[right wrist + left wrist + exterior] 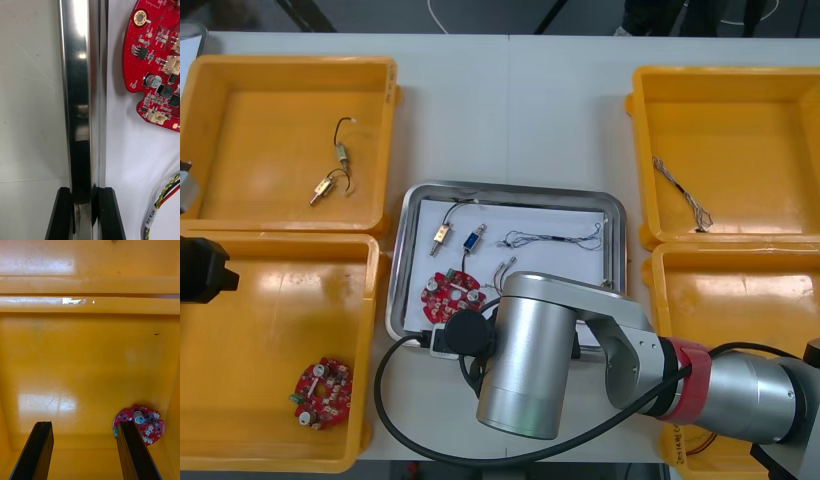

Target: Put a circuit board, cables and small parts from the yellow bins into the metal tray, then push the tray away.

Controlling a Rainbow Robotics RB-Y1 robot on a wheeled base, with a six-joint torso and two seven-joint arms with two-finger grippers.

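At the near rim of the metal tray, the right gripper has its fingers closed on the tray's shiny edge, one finger outside over the worktop and one inside over the white lining. The tray sits between the yellow bins, and the right arm covers its near edge in the front view. Inside the tray, a round red circuit board lies at the near left corner, just beside the gripped rim. A red and yellow cable lies close to the inner finger. Farther in are two small metal parts side by side and a thin black cable stretched toward the right wall.

Over the near-left bin, the left gripper hangs with its fingers wide apart and nothing between them. A second circuit board rests on that bin's floor, partly behind one finger in the wrist view.
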